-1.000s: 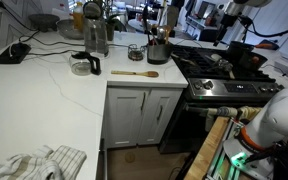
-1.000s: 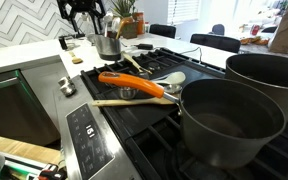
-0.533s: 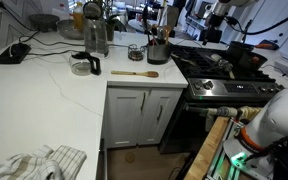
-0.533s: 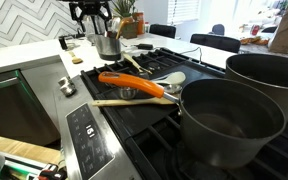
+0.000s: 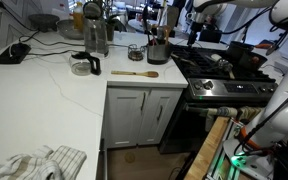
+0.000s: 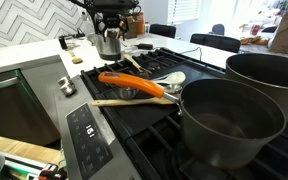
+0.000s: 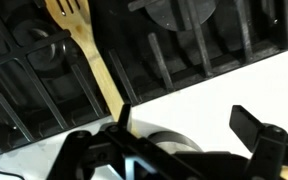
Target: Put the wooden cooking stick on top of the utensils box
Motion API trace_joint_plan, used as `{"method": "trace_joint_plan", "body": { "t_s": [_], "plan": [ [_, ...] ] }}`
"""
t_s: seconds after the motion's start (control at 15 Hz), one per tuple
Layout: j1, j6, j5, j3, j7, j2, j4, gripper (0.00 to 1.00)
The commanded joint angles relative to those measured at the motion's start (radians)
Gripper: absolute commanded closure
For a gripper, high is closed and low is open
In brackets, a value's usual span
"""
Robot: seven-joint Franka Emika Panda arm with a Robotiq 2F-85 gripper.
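Note:
The wooden cooking stick [image 5: 134,73] lies flat on the white counter, left of the stove, its oval end toward the stove. The utensils box is a round metal holder [image 5: 156,50] at the counter's back corner. It also shows in an exterior view [image 6: 108,43], and its rim shows in the wrist view [image 7: 170,140]. My gripper [image 6: 109,10] hangs beside the holder, far from the stick. In the wrist view my gripper [image 7: 187,118] is open and empty near the white counter and the holder's rim.
A slotted wooden spatula [image 7: 84,50] lies on the black stove grates. Another wooden stick [image 6: 119,101] and two large dark pots [image 6: 229,120], one with an orange handle, sit on the stove. A kettle [image 5: 96,35], a glass cup [image 5: 82,66] and a cloth [image 5: 34,163] are on the counter.
My arm has swung across the stove toward the metal holder. The gripper has come closer to the holder and looms larger beside it. The stick has not moved.

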Motion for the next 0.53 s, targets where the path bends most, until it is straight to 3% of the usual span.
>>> {"method": "trace_joint_plan", "body": {
  "t_s": [0.0, 0.2, 0.27, 0.47],
  "plan": [
    [-0.112, 0.011, 0.096, 0.072, -0.091, 0.138, 0.136, 0.0],
    [-0.178, -0.029, 0.184, 0.12, -0.109, 0.196, 0.212, 0.0],
    [-0.148, 0.012, 0.116, 0.115, -0.074, 0.147, 0.141, 0.0],
    [-0.177, 0.001, 0.146, 0.132, -0.079, 0.181, 0.186, 0.0]
  ]
}}
